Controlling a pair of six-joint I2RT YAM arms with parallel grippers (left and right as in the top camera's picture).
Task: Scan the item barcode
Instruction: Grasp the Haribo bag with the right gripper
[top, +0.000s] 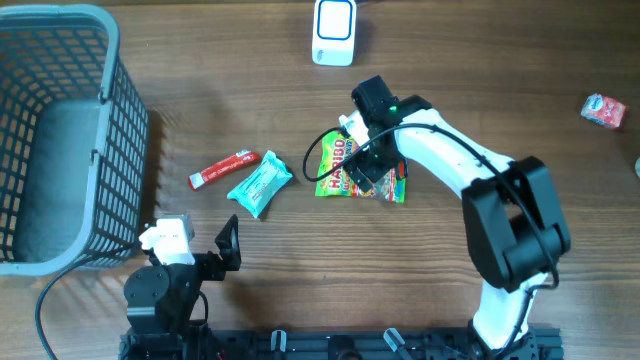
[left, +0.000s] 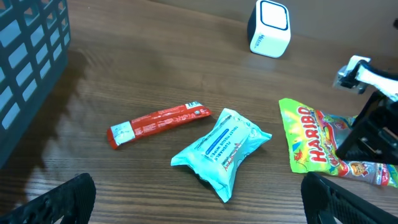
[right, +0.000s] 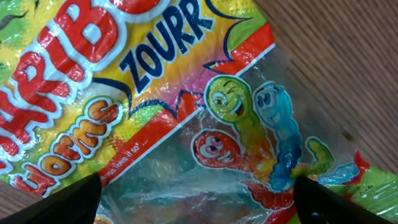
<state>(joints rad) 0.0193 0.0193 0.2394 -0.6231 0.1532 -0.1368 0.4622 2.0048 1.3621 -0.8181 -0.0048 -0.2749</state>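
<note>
Closest to me, at about 7 o'clock on the table (top: 520, 40), my left gripper (top: 228, 248) hangs idle with its jaws wide apart and nothing between them. Just beyond it, near the centre, a teal packet (top: 260, 183) lies flat, with a red bar (top: 225, 170) beside it at its 10 o'clock; the two are near each other, and I cannot tell whether their ends touch. To the right of those, at roughly 3 o'clock from the packet, lies the Haribo bag (top: 335, 160) of gummy worms, flat and face up. My right gripper (top: 365, 170) is poised right over its lower right part, fingers spread fully and gripping nothing. From the wrist camera the glossy film fills the view, with a clear window showing sweets inside, and I see no barcode on this face. I judge the bag light, floppy and slick: it will sag and crinkle when lifted, and the sweets will shift. The flat sealed edge or a corner looks the safest place to pinch, since the loose film should bunch there rather than slide away. Farther off, at 12 o'clock, stands the white scanner (top: 333, 30), well apart from the bag. A grey basket (top: 120, 150) fills the far left from 9 to 11 o'clock, and a small red sweet packet (top: 603, 110) sits alone at 2 o'clock.
</note>
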